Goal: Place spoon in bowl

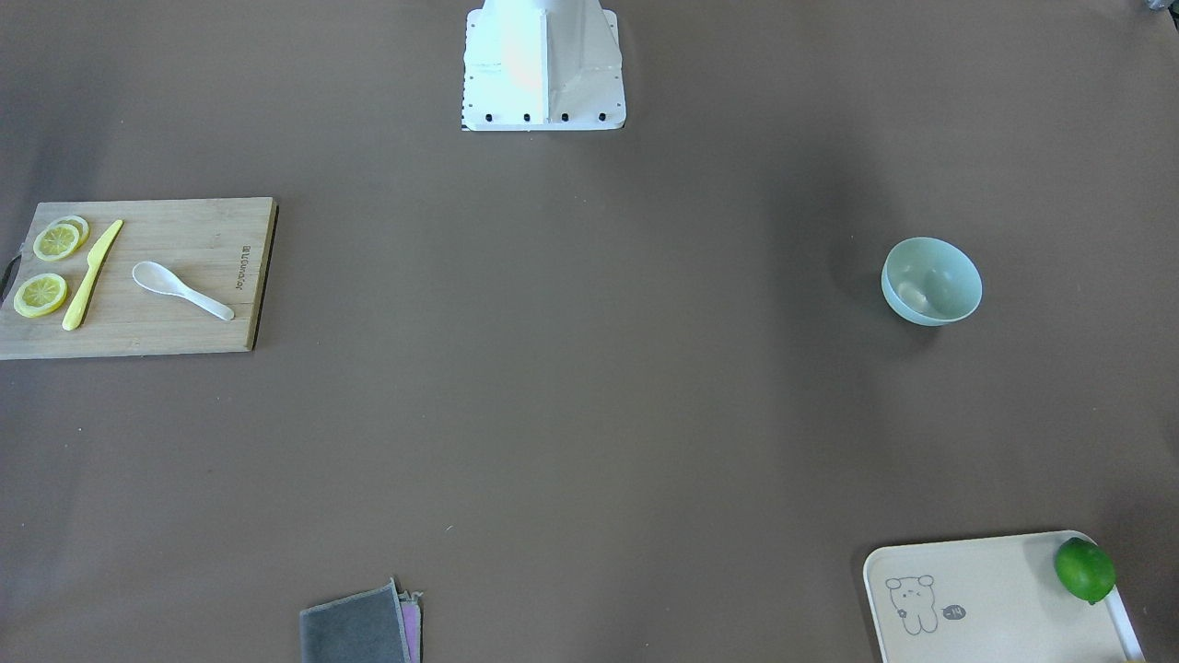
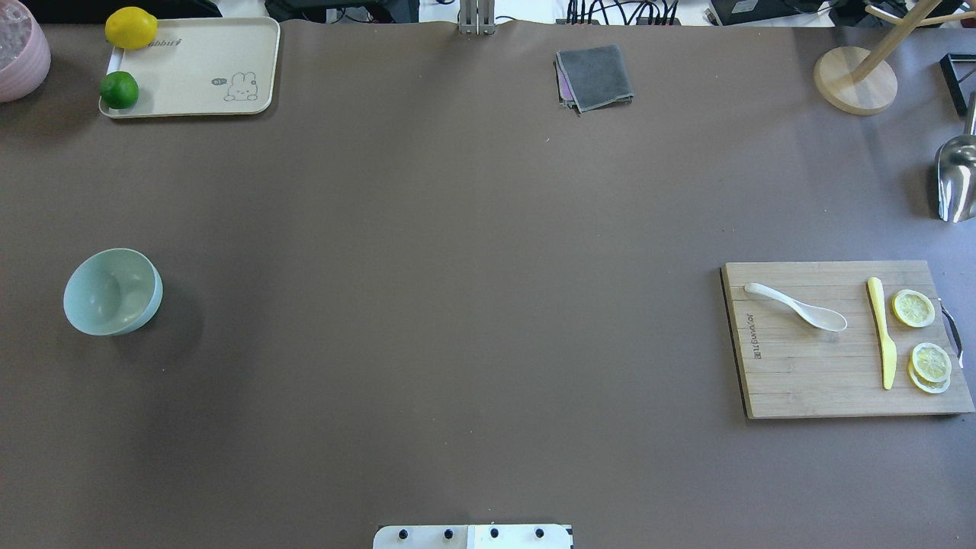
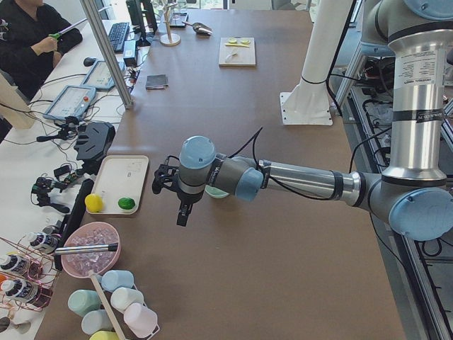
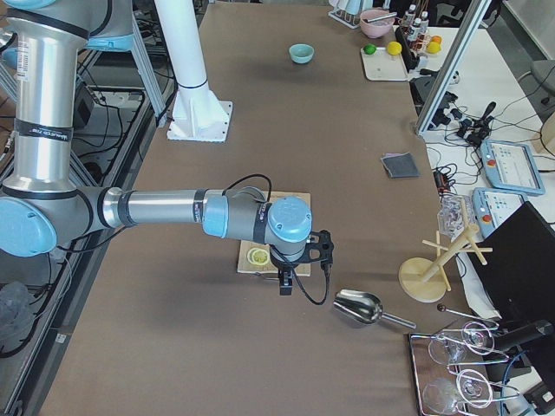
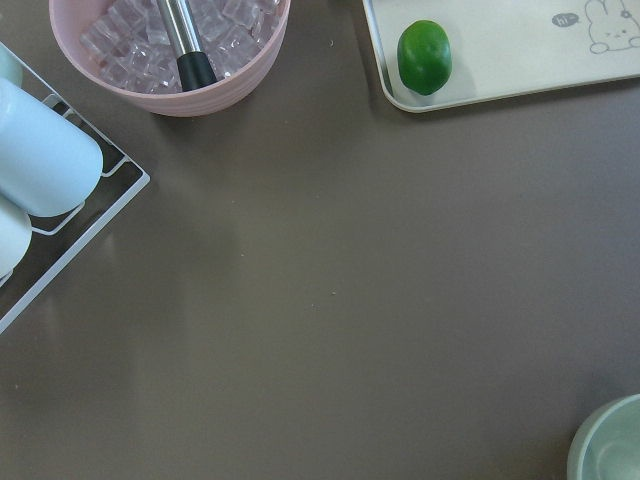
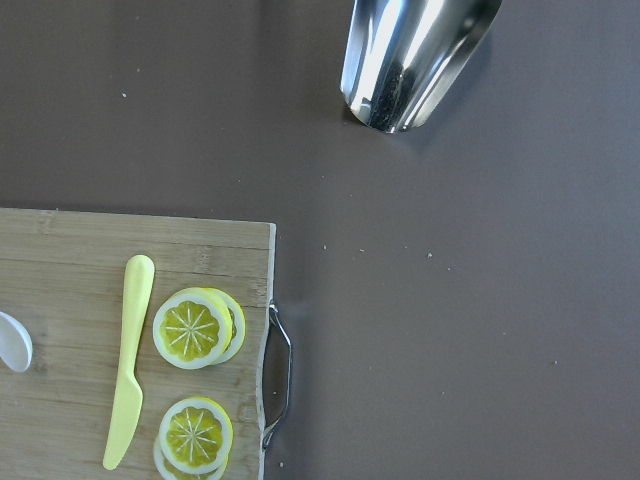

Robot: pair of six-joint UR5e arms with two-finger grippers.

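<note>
White spoon (image 2: 797, 306): lying on the wooden cutting board (image 2: 808, 381), its scoop pointing toward the yellow knife (image 2: 881, 332).
Mint bowl (image 2: 112, 291): sitting upright at the table's opposite end, well apart from the spoon.
Left gripper (image 3: 182, 216): hanging above the table near the bowl. I cannot tell whether its claw is spread or pressed together.
Right gripper (image 4: 285, 286): hovering by the board's lemon slices (image 6: 195, 328). Its claw I cannot tell either.

1 ea.: spoon (image 2: 797, 306), mint bowl (image 2: 107, 291), knife (image 2: 881, 332), cutting bd (image 2: 801, 377), tray (image 2: 191, 76), lime (image 2: 119, 90), lemon (image 2: 131, 27), metal scoop (image 2: 957, 183), grey cloth (image 2: 596, 76).
</note>
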